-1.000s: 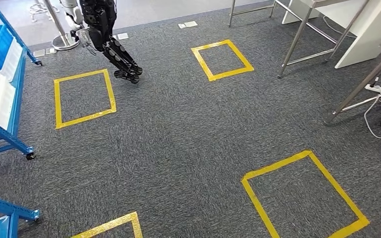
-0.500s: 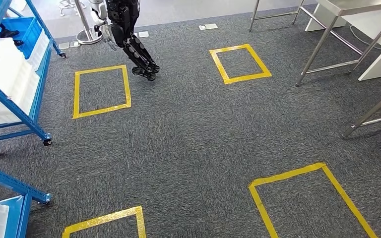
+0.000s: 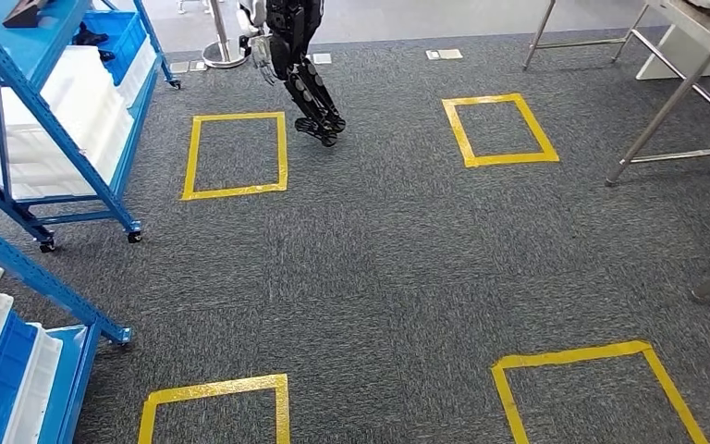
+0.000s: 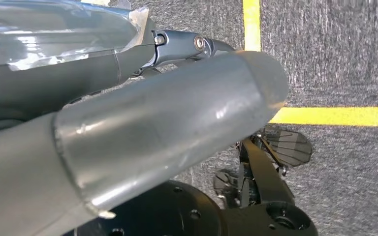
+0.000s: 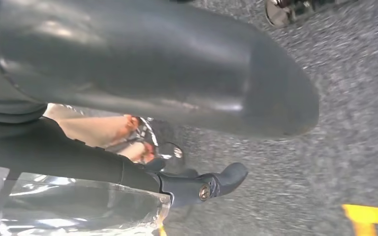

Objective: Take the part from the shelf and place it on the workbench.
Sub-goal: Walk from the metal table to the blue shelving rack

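Note:
A blue shelf rack (image 3: 111, 190) stands at the left of the head view, loaded with white bins (image 3: 55, 102). A blue bin on it holds a dark part (image 3: 88, 39), and another dark piece (image 3: 28, 11) lies on its top level. Steel-legged workbenches (image 3: 675, 88) stand at the far right. In the left wrist view my left hand (image 4: 167, 128) hangs over the carpet, its thick thumb and a dark finger (image 4: 182, 45) stretched out with nothing in them. My right hand (image 5: 152, 64) hangs the same way, one dark finger (image 5: 211, 187) extended, holding nothing.
A second blue rack (image 3: 32, 273) with white and blue bins (image 3: 0, 379) stands near at the lower left. Yellow tape squares (image 3: 236, 153) mark the grey carpet. Another robot's dark legs (image 3: 312, 88) and a stand's round base (image 3: 222, 57) are at the back.
The whole picture has slid to the right: the camera has turned left. The blue racks now take up more of the left side, and the workbenches sit nearer the right edge.

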### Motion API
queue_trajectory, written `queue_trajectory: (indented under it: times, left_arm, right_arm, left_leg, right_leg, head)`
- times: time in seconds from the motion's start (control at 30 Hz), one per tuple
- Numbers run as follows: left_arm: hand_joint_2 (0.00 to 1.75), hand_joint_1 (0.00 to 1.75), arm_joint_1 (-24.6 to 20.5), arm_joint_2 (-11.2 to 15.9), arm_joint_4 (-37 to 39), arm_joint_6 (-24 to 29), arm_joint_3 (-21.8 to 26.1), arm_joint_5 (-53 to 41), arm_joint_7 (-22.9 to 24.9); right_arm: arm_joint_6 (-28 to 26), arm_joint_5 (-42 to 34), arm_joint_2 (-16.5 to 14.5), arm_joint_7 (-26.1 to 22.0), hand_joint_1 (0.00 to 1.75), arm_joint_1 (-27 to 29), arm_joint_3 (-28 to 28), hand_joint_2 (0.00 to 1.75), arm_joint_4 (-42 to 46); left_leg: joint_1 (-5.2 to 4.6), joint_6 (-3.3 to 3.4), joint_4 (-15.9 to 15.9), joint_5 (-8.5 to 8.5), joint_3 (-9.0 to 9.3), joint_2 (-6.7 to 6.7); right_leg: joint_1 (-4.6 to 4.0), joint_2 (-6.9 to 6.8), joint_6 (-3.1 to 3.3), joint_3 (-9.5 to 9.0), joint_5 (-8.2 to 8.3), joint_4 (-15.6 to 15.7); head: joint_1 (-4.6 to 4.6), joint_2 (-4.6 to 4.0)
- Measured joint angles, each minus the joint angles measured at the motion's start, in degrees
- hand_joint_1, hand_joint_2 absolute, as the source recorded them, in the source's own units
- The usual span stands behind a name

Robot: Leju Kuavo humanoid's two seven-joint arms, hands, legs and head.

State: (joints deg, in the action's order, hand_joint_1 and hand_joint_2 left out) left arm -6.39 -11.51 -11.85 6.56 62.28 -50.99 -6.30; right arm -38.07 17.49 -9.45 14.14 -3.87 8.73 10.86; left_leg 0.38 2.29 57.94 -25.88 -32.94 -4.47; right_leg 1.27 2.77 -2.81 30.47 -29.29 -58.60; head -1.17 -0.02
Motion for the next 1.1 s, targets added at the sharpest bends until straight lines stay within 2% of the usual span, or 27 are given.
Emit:
queue_trajectory:
  times: [0.03,0.07,0.1,0.17,0.2,0.23,0.27,0.3,0.33,0.37,0.4,0.47,0.5,0.53,0.6,0.63,0.67,0.7,0.77,0.8,0.83,0.87,0.9,0.97,1.0,1.03,1.1]
  left_arm:
    - [0.0,0.0,0.0,0.0,0.0,0.0,0.0,0.0,0.0]
    - [0.0,0.0,0.0,0.0,0.0,0.0,0.0,0.0,0.1]
    - [0.0,0.0,0.1,0.0,0.0,0.0,0.0,0.0,0.1]
    - [0.0,0.0,0.2,0.0,0.0,0.0,0.0,0.0,0.2]
    - [0.0,0.0,0.2,0.0,0.0,0.0,0.0,0.0,0.2]
    - [0.0,0.0,0.2,0.0,0.0,0.1,0.0,0.0,0.2]
    - [0.0,0.0,0.2,0.0,0.0,0.1,0.0,0.0,0.2]
    - [0.0,0.0,0.2,0.0,0.0,0.1,0.0,0.0,0.2]
    - [0.0,0.0,0.2,0.0,0.0,0.1,0.0,0.1,0.2]
    - [0.0,0.0,0.3,0.0,0.0,0.1,0.0,0.1,0.2]
    - [0.0,0.0,0.3,0.0,0.0,0.2,0.0,0.1,0.2]
    - [0.0,0.0,0.2,0.0,0.0,0.2,0.0,0.1,0.2]
    - [0.0,0.0,0.1,0.0,0.0,0.2,0.0,0.1,0.2]
    - [0.0,0.0,0.1,0.0,0.0,0.2,0.0,0.1,0.2]
    - [0.0,0.0,0.0,0.1,0.0,0.2,0.0,0.1,0.2]
    - [0.0,0.0,0.1,0.1,0.0,0.2,0.0,0.1,0.2]
    - [0.0,0.0,0.1,0.1,0.0,0.2,0.0,0.1,0.2]
    - [0.0,0.0,0.0,0.1,0.0,0.2,0.0,0.1,0.2]
    - [0.0,0.0,0.0,0.1,0.0,0.2,0.0,0.1,0.2]
    - [0.0,0.0,0.0,0.1,0.0,0.2,0.0,0.1,0.2]
    - [0.0,0.0,0.0,0.1,0.0,0.2,0.0,0.1,0.2]
    - [0.0,0.0,0.1,0.1,0.0,0.1,0.0,0.1,0.2]
    - [0.0,0.0,0.1,0.1,0.0,0.1,0.0,0.0,0.2]
    - [0.0,0.0,0.1,0.2,0.0,-0.1,0.0,-0.1,0.2]
    - [0.0,0.0,0.1,0.2,0.0,-0.2,0.0,-0.2,0.2]
    - [0.0,0.0,0.1,0.3,0.0,-0.3,0.0,-0.3,0.2]
    - [0.0,0.0,0.2,0.4,0.0,-0.4,0.0,-0.6,0.2]
  right_arm:
    - [0.0,0.0,0.0,0.0,0.0,0.0,0.0,0.0,0.0]
    - [0.0,0.0,0.0,0.0,0.0,-0.1,0.0,0.0,0.0]
    - [0.0,0.1,0.0,0.0,0.0,-0.2,0.0,0.0,0.0]
    - [0.0,0.2,0.0,0.1,0.0,-0.2,0.0,0.0,0.0]
    - [0.0,0.2,-0.1,0.1,0.0,-0.2,0.0,0.0,0.0]
    - [0.0,0.1,-0.1,0.1,0.0,-0.1,0.1,0.0,0.0]
    - [0.0,0.1,-0.1,0.1,0.0,-0.1,0.2,0.0,0.0]
    - [0.0,0.0,-0.1,0.1,0.0,0.0,0.3,0.0,0.0]
    - [0.0,0.0,0.0,0.1,0.0,0.0,0.4,0.0,0.0]
    - [0.0,0.0,0.0,0.1,0.0,0.0,0.5,0.0,0.0]
    - [0.0,0.0,-0.1,0.1,0.0,-0.1,0.5,0.0,0.0]
    - [0.0,0.0,-0.1,0.1,0.0,-0.1,0.7,0.0,0.0]
    - [0.0,0.0,-0.1,0.1,0.0,-0.1,0.8,0.0,0.0]
    - [0.0,0.0,-0.1,0.1,0.0,-0.2,0.8,0.0,0.0]
    - [0.0,0.0,-0.1,0.1,0.0,-0.3,0.9,0.0,0.0]
    - [0.0,0.0,-0.1,0.1,0.0,-0.4,0.9,0.0,0.0]
    - [0.0,0.0,-0.1,0.1,0.0,-0.4,0.9,0.0,0.0]
    - [0.0,0.0,-0.2,0.1,0.0,-0.4,1.0,0.0,0.0]
    - [0.0,0.0,-0.2,0.1,0.0,-0.3,1.0,0.0,-0.1]
    - [0.0,0.0,-0.2,0.1,0.0,-0.3,1.0,0.0,-0.1]
    - [0.0,0.0,-0.1,0.1,0.0,-0.3,1.0,0.0,-0.1]
    - [0.0,0.0,-0.1,0.1,0.0,-0.3,1.0,0.0,-0.1]
    - [0.0,0.1,0.0,0.2,0.0,-0.2,1.0,0.0,-0.1]
    - [0.0,0.3,0.0,0.3,0.0,-0.2,1.0,0.0,-0.1]
    - [0.0,0.3,-0.1,0.4,0.0,-0.3,1.0,0.0,-0.1]
    - [-0.1,0.3,-0.1,0.4,0.0,-0.3,1.0,0.0,-0.1]
    - [-0.1,0.3,-0.2,0.5,0.0,-0.4,1.0,0.0,-0.1]
  left_leg:
    - [-0.05,-0.4,0.0,0.06,-0.12,-0.41]
    - [-0.04,-0.82,-0.1,0.15,-0.21,-0.81]
    - [0.13,-1.18,-0.1,0.18,-0.37,-0.91]
    - [0.29,-1.69,1.8,-1.15,-1.37,0.77]
    - [0.33,-1.85,4.5,-2.84,-2.58,2.04]
    - [0.32,-2.03,8.2,-4.94,-4.31,3.16]
    - [0.38,-2.22,12.4,-6.91,-6.24,3.67]
    - [0.46,-2.37,15.8,-8.11,-7.81,3.87]
    - [0.56,-2.48,17.3,-8.26,-8.51,4.03]
    - [0.66,-2.54,16.4,-7.3,-7.99,4.26]
    - [0.76,-2.53,13.2,-5.53,-6.29,4.69]
    - [0.75,-2.34,5.1,-2.33,-1.89,6.51]
    - [0.65,-2.14,2.4,-1.55,-0.46,7.13]
    - [0.5,-1.91,1.2,-1.37,0.12,7.43]
    - [0.21,-1.31,0.7,-1.24,0.04,6.54]
    - [0.19,-0.91,0.5,-1.01,0.1,6.12]
    - [0.24,-0.44,0.2,-0.74,0.15,5.69]
    - [0.35,-0.02,0.0,-0.49,0.21,5.28]
    - [0.42,0.41,-0.2,-0.25,0.05,4.37]
    - [0.39,0.44,-0.1,-0.23,-0.03,3.83]
    - [0.37,0.44,-0.1,-0.21,-0.05,3.26]
    - [0.37,0.41,-0.1,-0.18,-0.02,2.67]
    - [0.39,0.35,-0.1,-0.16,0.04,2.07]
    - [0.36,-0.01,0.0,-0.14,0.1,0.99]
    - [0.29,-0.32,0.1,-0.14,0.04,0.55]
    - [0.22,-0.69,0.1,-0.12,-0.05,0.23]
    - [0.3,-1.38,0.0,0.08,-0.28,-0.34]
  right_leg:
    - [-0.11,0.46,0.29,-0.37,0.42,1.1]
    - [-0.36,0.06,0.7,-0.43,0.6,1.3]
    - [-0.18,-0.42,1.16,-0.59,0.8,1.4]
    - [0.12,-1.37,2.15,-0.84,1.19,1.7]
    - [0.23,-1.95,2.64,-0.87,1.29,1.8]
    - [-0.03,-2.57,2.95,-0.86,1.26,1.8]
    - [-0.23,-3.24,3.22,-0.82,1.2,1.8]
    - [-0.4,-3.89,3.28,-0.8,1.15,1.8]
    - [-0.52,-4.46,3.32,-0.79,1.11,1.8]
    - [-0.58,-4.96,3.33,-0.83,1.07,1.8]
    - [-0.6,-5.41,3.31,-0.93,1.0,1.8]
    - [-0.92,-6.13,3.04,-1.11,0.72,1.6]
    - [-1.16,-6.46,2.81,-1.08,0.55,1.6]
    - [-1.42,-6.81,2.59,-1.1,0.42,1.5]
    - [-1.72,-7.67,2.12,-1.27,0.3,1.6]
    - [-1.66,-7.63,1.88,-1.26,0.04,1.3]
    - [-1.56,-7.0,1.77,-0.8,-0.71,0.1]
    - [-1.44,-5.97,1.78,0.22,-1.97,-2.1]
    - [-1.03,-3.84,2.11,3.84,-5.31,-9.6]
    - [-0.93,-3.41,2.05,5.59,-6.49,-13.1]
    - [-0.83,-3.24,1.76,6.6,-6.87,-15.1]
    - [-0.74,-3.14,1.28,6.53,-6.29,-14.9]
    - [-0.58,-2.96,0.67,5.31,-4.86,-12.2]
    - [-0.08,-1.59,-0.26,1.57,-1.47,-4.0]
    - [0.05,-0.98,-0.23,0.3,-0.35,-1.0]
    - [0.02,-0.53,0.08,-0.32,0.21,0.6]
    - [-0.27,-0.96,1.13,-0.49,0.56,1.0]
  head:
    - [0.01,0.0]
    - [0.05,0.0]
    - [0.06,0.0]
    - [0.19,0.0]
    - [0.29,0.0]
    - [0.36,0.0]
    - [0.43,0.0]
    - [0.41,0.0]
    - [0.42,0.0]
    - [0.42,0.0]
    - [0.43,0.0]
    - [0.48,0.0]
    - [0.39,0.0]
    - [0.3,0.0]
    - [0.09,0.0]
    - [0.11,0.0]
    - [0.07,0.0]
    - [-0.01,0.0]
    - [-0.17,0.0]
    - [-0.22,0.0]
    - [-0.21,0.0]
    - [-0.23,0.0]
    - [-0.24,0.0]
    - [-0.28,0.0]
    - [-0.26,0.0]
    - [-0.21,0.0]
    - [-0.15,0.0]
